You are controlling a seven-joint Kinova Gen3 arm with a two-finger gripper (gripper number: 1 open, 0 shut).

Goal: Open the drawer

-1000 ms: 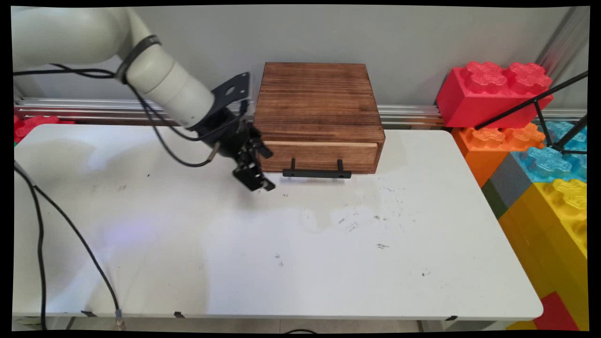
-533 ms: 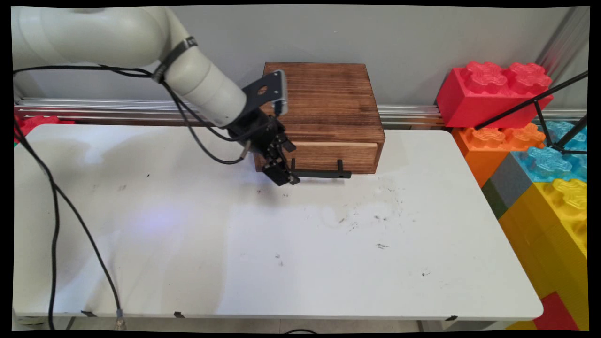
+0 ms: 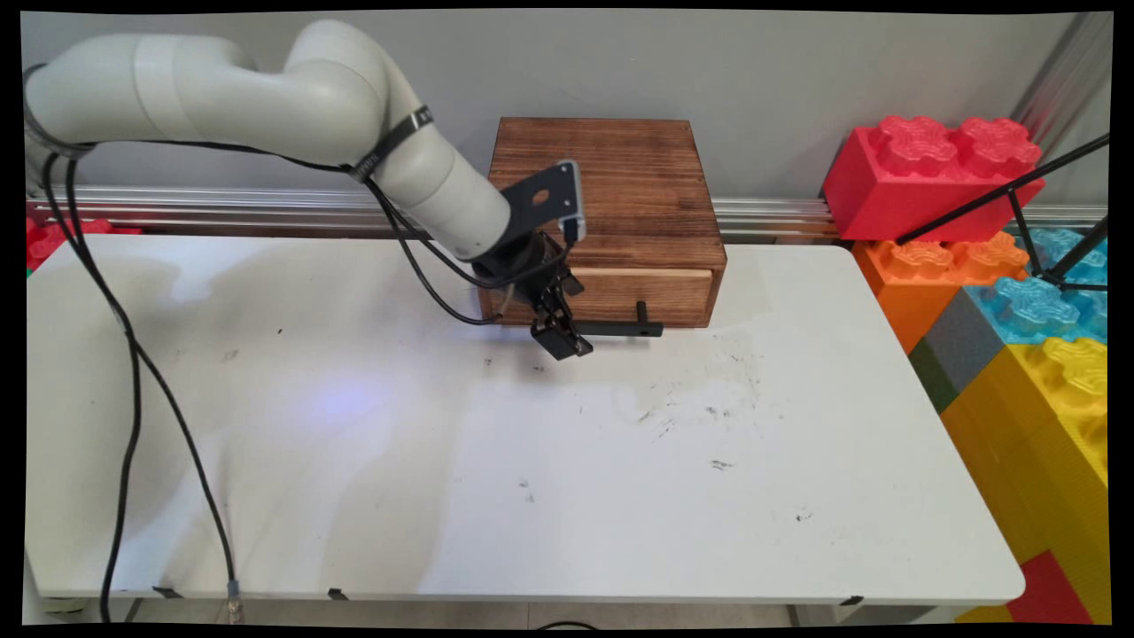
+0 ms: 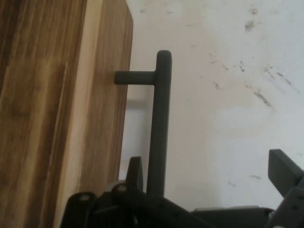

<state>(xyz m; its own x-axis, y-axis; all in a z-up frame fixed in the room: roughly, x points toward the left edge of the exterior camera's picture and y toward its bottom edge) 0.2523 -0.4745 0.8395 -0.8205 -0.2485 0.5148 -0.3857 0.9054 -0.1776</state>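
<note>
1. One white Kinova arm reaches in from the upper left of the main view, and its black two-finger gripper [image 3: 562,340] hangs low at the left end of the black bar handle [image 3: 620,329] on the front of a dark brown wooden drawer box [image 3: 602,199].
2. The box stands at the far edge of the white table [image 3: 532,496], against the grey wall, with its pale-edged drawer front [image 3: 660,292] facing the near side and sitting flush in the box.
3. In the hand view the gripper [image 4: 216,178] has its fingers spread wide apart: one finger [image 4: 134,173] sits between the drawer front [image 4: 102,109] and the handle bar [image 4: 159,128], and the other finger [image 4: 284,172] stands well off to the bar's far side.
4. The bar lies between the two fingers, just beside the inner one; whether it touches that finger cannot be told.
5. One short post [image 4: 134,77] joins the bar to the wood near its far end.
6. The table top carries dark scuff marks [image 3: 709,412] in front of the box.
7. Large plastic building bricks are stacked at the table's right side: a red brick [image 3: 930,177] on top, an orange brick [image 3: 921,275] under it, and blue [image 3: 1032,306] and yellow [image 3: 1054,408] ones nearer.
8. Black cables [image 3: 133,381] hang from the arm down past the table's left part.
</note>
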